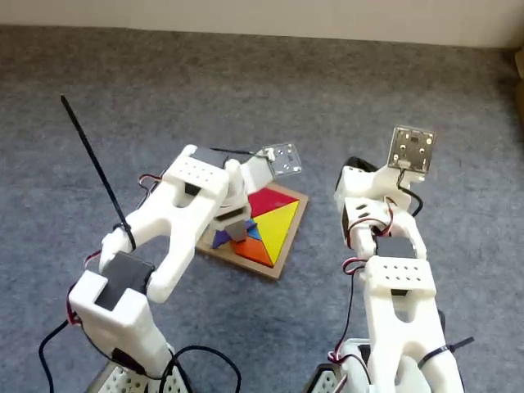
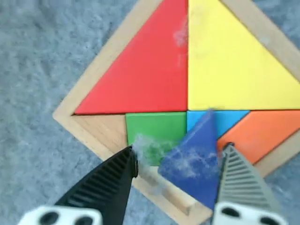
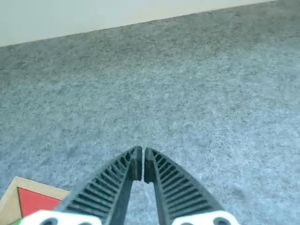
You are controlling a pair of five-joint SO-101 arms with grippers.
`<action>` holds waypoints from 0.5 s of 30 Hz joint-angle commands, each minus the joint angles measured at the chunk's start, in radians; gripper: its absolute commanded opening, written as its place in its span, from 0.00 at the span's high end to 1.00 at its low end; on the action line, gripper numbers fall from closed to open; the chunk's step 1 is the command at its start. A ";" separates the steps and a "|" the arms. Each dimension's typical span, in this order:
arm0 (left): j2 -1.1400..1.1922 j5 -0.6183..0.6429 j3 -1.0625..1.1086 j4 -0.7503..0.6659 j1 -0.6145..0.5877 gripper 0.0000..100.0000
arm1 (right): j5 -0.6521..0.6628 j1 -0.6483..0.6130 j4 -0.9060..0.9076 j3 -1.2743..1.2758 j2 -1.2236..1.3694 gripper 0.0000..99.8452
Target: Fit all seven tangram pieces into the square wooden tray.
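The square wooden tray (image 2: 79,96) lies on the carpet and holds a red triangle (image 2: 145,79), a yellow triangle (image 2: 234,65), a green square (image 2: 157,131), a light blue piece (image 2: 230,119) and an orange piece (image 2: 267,133). A dark blue piece (image 2: 194,161) lies askew over the tray's near edge, partly on top of the light blue piece. My left gripper (image 2: 180,157) is open around it; the grey finger (image 2: 234,173) is against it and the black finger (image 2: 117,176) stands apart. My right gripper (image 3: 142,164) is shut over bare carpet beside the tray's corner (image 3: 9,199).
Bare wood (image 2: 101,131) shows in a triangular gap beside the green square. In the high view the tray (image 1: 288,246) lies between the two arms on grey carpet, with a pale wall along the far edge.
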 commanded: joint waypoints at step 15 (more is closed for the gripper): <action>0.013 0.296 -0.087 0.158 0.001 0.86 | 0.012 0.013 -0.030 -0.013 -0.038 0.97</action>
